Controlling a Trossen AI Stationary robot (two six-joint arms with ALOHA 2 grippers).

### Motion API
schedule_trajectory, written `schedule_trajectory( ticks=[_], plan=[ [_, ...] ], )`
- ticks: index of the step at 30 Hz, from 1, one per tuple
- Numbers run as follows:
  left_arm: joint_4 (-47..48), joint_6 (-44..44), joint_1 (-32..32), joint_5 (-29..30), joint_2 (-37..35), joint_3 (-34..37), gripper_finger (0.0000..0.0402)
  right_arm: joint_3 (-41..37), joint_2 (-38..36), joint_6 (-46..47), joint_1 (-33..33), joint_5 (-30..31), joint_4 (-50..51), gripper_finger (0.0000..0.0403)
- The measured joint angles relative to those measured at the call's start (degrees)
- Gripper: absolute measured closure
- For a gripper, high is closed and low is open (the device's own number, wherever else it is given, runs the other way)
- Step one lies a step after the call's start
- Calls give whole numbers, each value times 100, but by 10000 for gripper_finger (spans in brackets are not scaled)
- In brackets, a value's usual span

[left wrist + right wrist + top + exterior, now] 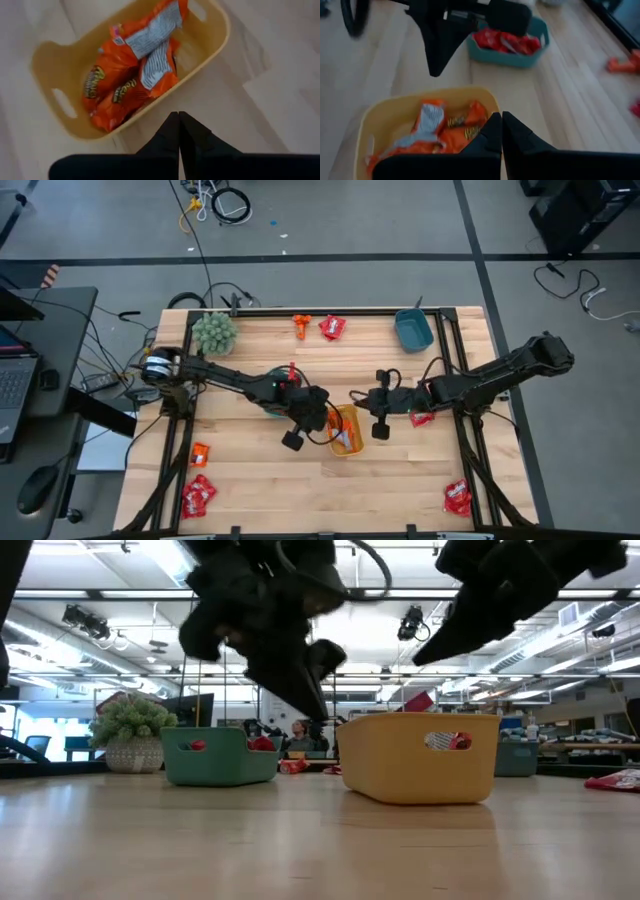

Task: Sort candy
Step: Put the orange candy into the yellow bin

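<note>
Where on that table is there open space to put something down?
Bare wood runs along the near edge between the red candy at the left corner and the red candy at the right. The middle is crowded: both grippers, left and right, flank the yellow tray.

Overhead looks straight down; low camera level across tabletop; both wrist cameras close over yellow tray (45, 60).

Arms: two dark, jointed, slender arms showing black casings.
Fingers (192, 137): showing as black, tapering to narrow points.
</note>
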State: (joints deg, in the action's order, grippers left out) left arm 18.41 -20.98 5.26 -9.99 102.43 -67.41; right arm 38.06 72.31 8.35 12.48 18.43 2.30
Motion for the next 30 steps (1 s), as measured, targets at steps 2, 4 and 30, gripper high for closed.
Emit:
schedule_trajectory(
  ticks=[2, 4, 30],
  plan=[
    [-73, 136, -4, 42, -261, 127, 399, -111, 3, -216, -200, -293, -457, 403],
    [-10, 384, -7, 112, -568, 279, 400, -147, 0, -396, -396, -515, -738, 403],
    [3712, 8980, 2366, 940, -2721, 1346, 401, -157, 7, -1051, -1300, -969, -996, 403]
  ],
)
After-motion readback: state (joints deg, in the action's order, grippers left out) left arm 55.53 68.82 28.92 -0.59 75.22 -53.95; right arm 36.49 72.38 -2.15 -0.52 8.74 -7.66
